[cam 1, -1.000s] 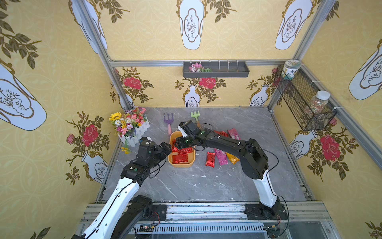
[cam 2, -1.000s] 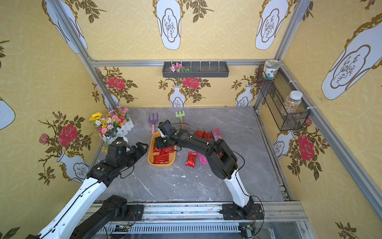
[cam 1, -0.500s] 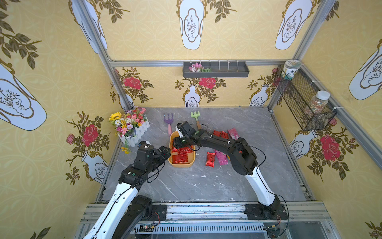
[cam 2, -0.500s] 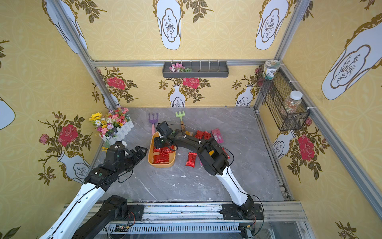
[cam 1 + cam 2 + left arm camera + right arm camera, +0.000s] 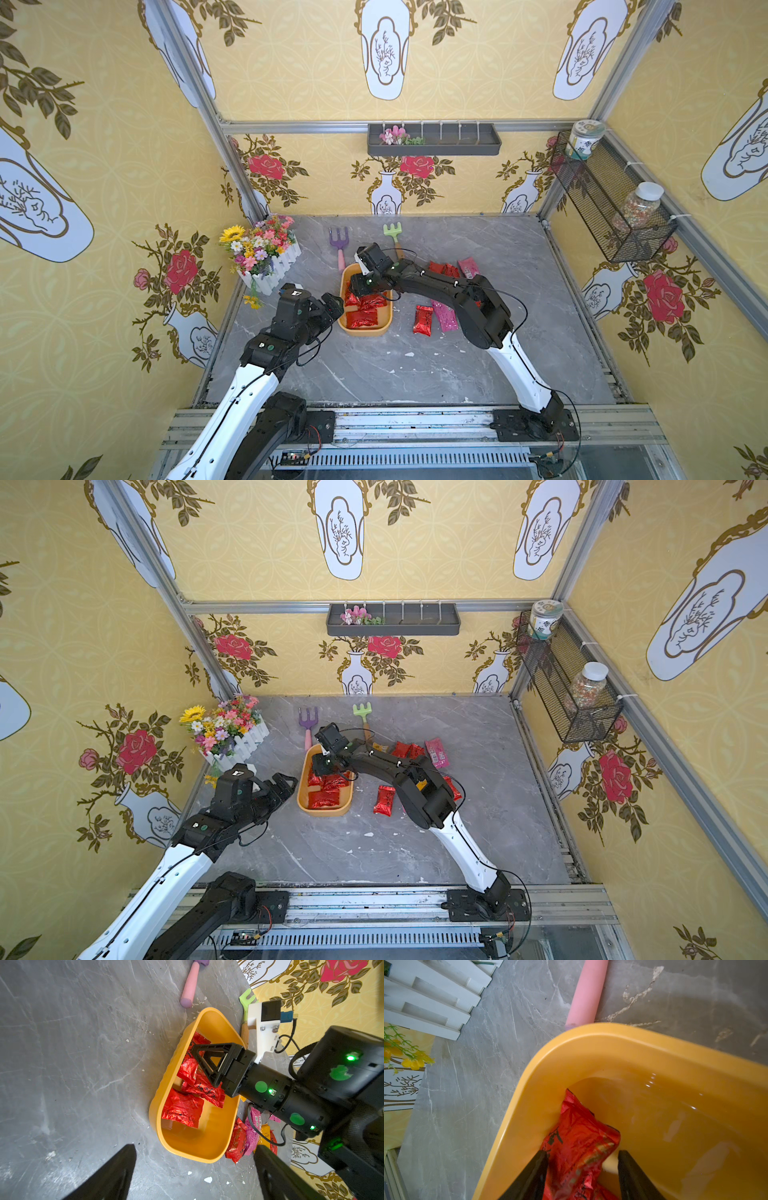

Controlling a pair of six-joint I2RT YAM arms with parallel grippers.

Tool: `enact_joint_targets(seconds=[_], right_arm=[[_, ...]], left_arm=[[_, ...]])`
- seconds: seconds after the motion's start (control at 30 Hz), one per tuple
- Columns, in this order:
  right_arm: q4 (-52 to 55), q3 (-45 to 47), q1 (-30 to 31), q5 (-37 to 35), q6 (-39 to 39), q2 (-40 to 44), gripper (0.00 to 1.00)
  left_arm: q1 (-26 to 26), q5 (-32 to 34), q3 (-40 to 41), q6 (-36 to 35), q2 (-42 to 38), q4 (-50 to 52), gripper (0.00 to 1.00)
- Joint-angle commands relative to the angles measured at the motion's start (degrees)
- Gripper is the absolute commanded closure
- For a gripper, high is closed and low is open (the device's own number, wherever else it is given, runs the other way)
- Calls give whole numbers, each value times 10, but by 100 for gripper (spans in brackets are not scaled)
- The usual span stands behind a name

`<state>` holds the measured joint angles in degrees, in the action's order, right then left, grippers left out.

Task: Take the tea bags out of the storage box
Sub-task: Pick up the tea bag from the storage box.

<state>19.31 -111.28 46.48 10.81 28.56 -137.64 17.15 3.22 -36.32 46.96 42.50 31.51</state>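
The orange-yellow storage box (image 5: 365, 331) (image 5: 324, 810) lies left of the table's middle, with crinkly red tea bags (image 5: 362, 318) (image 5: 181, 1108) inside. My right gripper (image 5: 356, 291) (image 5: 581, 1153) reaches down into its far end. It is open, its jaws straddling one red tea bag (image 5: 579, 1136) against the box wall (image 5: 571, 1043). One finger touches the foil and a gap shows at the other. My left gripper (image 5: 332, 305) (image 5: 195, 1147) is wide open and empty, just left of the box's near end. More red, pink and yellow tea bags (image 5: 423, 320) lie on the table right of the box.
A white picket-fence flower box (image 5: 270, 266) stands at the left wall. A purple toy fork (image 5: 339, 249) and a green rake (image 5: 392, 232) lie just behind the box. A wire basket with jars (image 5: 615, 208) hangs on the right wall, and a dark shelf (image 5: 434, 141) on the back wall.
My right gripper has sunk lower into the box's far end and its jaws have narrowed around the red tea bag. The left arm has barely shifted.
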Motion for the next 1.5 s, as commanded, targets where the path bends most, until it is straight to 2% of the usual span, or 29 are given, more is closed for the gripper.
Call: enact_joint_targets(seconds=[0.0,0.33,1.0,1.37,1.47], right_arm=[[-25,-6,-2,14,15,-10,42],[-64,-4,-8,54,45,-22,44],[-117,57,-17,81,74,27,60],[-124,145,-33,83,62,131,62],[-131,195,-49,83,58,182,62]], left_arm=[[0,-6,4,-6,0,-2,6],[-1,-9,4,-6,1,-4,5],[0,-12,-3,-6,-2,-1,5],[2,-40,-25,-8,38,-39,5],[24,-41,-25,7,59,-80,4]])
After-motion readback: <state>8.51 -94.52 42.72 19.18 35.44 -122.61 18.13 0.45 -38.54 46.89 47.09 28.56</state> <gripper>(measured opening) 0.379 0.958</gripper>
